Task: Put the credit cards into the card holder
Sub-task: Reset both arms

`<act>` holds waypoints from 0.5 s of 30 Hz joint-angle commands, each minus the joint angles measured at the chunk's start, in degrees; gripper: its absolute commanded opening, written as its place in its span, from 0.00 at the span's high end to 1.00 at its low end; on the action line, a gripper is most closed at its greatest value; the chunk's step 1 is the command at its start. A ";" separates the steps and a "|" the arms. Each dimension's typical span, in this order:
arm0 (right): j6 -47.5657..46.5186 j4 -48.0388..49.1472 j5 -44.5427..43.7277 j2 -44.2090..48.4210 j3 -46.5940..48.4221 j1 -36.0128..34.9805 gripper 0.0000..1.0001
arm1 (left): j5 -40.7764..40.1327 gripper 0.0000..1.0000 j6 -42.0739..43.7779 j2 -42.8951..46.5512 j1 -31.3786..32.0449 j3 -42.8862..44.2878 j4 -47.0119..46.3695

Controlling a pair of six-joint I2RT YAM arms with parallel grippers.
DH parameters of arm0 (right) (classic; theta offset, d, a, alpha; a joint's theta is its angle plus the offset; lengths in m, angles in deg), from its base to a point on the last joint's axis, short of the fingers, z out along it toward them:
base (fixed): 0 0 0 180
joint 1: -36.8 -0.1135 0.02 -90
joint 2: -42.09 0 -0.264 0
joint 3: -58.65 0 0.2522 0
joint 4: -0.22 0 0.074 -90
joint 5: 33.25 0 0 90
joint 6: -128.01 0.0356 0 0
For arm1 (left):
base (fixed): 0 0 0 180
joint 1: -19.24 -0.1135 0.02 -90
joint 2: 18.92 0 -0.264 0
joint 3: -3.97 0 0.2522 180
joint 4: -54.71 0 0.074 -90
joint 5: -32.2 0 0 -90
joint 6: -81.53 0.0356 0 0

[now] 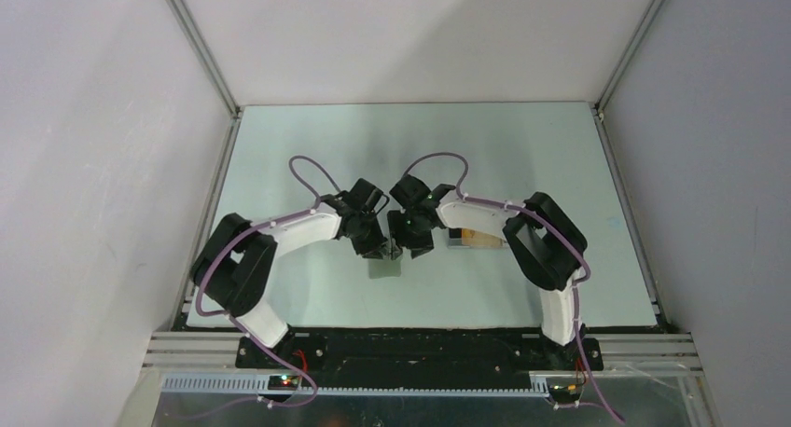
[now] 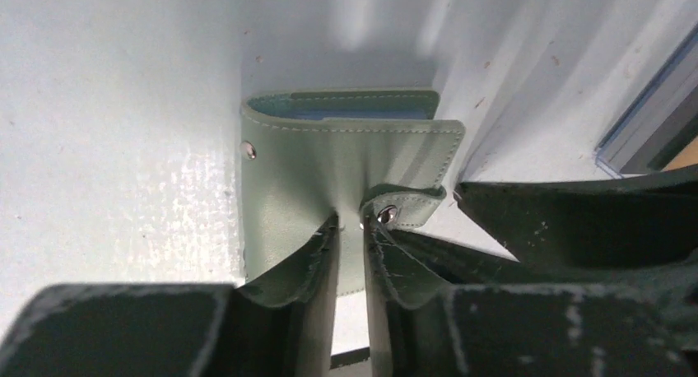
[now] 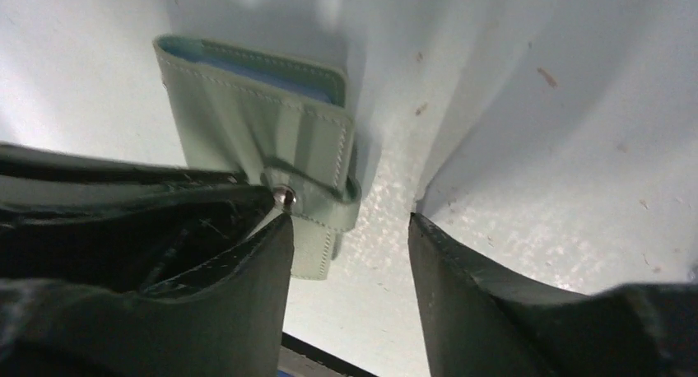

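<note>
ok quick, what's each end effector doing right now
left end effector: slightly open just above the card holder, holding nothing
right end effector: open, holding nothing

- The card holder [image 1: 384, 268] lies flat on the table [image 1: 308, 147], near the middle and towards the near edge, just in front of both grippers.
- The left gripper [image 2: 350, 229] stands over the holder's middle part, with its fingertips close together just above the top cover.
- The right gripper [image 3: 350, 237] is beside it on the right, jaws apart. One fingertip touches the snap tab [image 3: 317, 200] on the holder's front, and the other is over bare table beside the holder.
- A tray [image 2: 638, 126] lies on the table to the right of the holder, apart from it.
- The credit cards [image 1: 474, 240] are at the tray, partly under the right arm.
</note>
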 commanded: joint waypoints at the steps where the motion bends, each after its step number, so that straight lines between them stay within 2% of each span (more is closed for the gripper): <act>1: -3.78 -1.06 -6.11 3.46 -4.06 -0.61 0.37 | -8.97 0.67 1.01 3.20 0.16 -1.49 2.10; 4: -4.04 -0.82 -4.43 8.98 -4.13 0.61 0.28 | -11.28 0.45 1.98 7.53 -0.09 -0.72 3.79; 9: -4.56 0.11 -2.55 16.45 -4.17 2.72 0.17 | -12.67 0.30 3.07 17.84 -2.26 0.83 4.81; 11: -5.14 0.57 -1.91 20.59 -4.17 3.75 0.14 | -12.62 0.21 4.32 21.34 -3.53 1.18 4.83; 14: -5.31 1.30 -0.26 23.74 -4.59 6.41 0.02 | -12.63 0.06 6.44 25.36 -5.10 1.96 4.76; 15: -5.45 2.00 0.59 24.90 -4.98 6.88 0.01 | -12.29 0.02 7.65 25.91 -5.81 2.13 4.66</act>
